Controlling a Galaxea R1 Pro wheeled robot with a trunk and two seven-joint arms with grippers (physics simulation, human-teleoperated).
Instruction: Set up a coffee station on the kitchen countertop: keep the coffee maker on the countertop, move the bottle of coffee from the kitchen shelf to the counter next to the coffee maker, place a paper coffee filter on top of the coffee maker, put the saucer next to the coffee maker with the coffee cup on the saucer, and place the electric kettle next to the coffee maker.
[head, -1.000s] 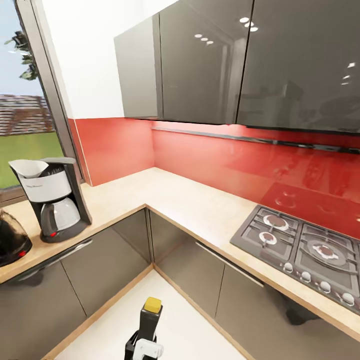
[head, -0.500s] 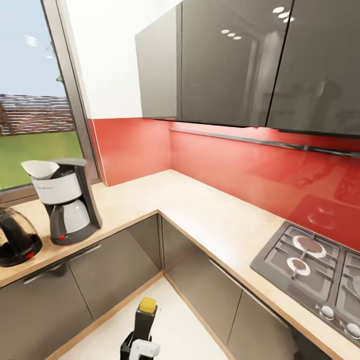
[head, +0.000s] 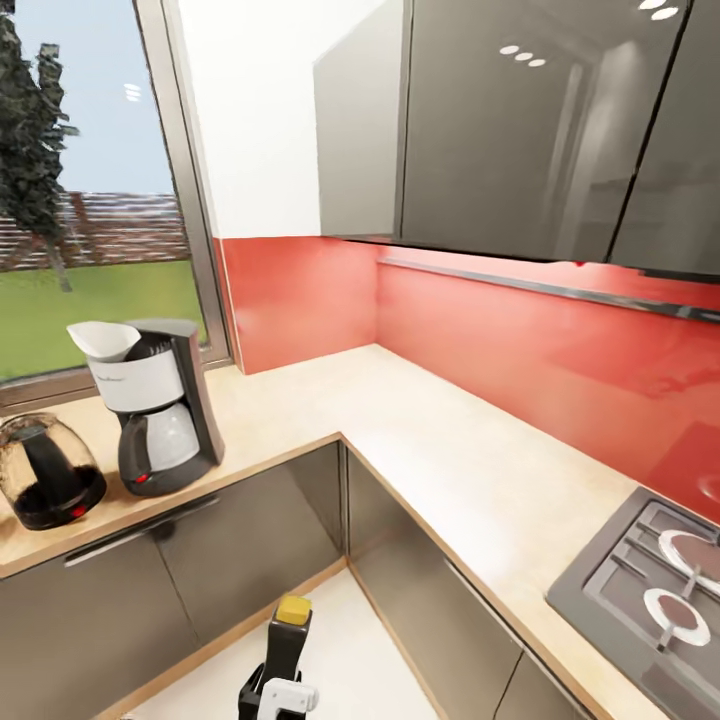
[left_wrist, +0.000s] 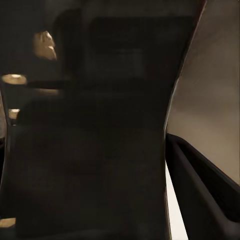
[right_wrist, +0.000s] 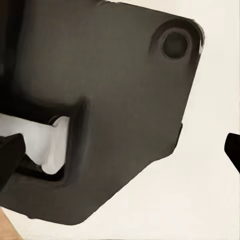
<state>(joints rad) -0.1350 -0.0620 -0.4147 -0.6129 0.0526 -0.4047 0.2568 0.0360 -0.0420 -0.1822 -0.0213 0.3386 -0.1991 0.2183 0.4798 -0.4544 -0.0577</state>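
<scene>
In the head view a beige stone-look L-shaped table (head: 440, 440) runs along a glossy red backsplash (head: 480, 340), with dark grey glossy wall cabinets (head: 520, 120) above and matching grey base cabinets (head: 250, 540) below. At the left of the frame, by the window (head: 90, 200), stands the black-and-white drip coffee maker (head: 160, 410) on the table, upright, with a white paper coffee filter (head: 103, 340) sitting open in its top. Just beside it, nearer the left edge, rests the rounded glass electric kettle with a black base (head: 48, 483). A grey gas hob (head: 650, 590) with round burners fills the lower right corner.

At the bottom centre of the frame a dark bottle of coffee with a yellow cap (head: 288, 640) stands upright over the pale floor (head: 340, 650), its lower part between black and white gripper parts; whether they pinch the bottle, I cannot tell.

The left wrist view is mostly filled by the dark, glossy bottle, with a grey cabinet face (left_wrist: 90, 150) at the right edge. The right wrist view shows a dark robot housing (right_wrist: 100, 110) over pale floor; neither gripper's spread can be judged.
</scene>
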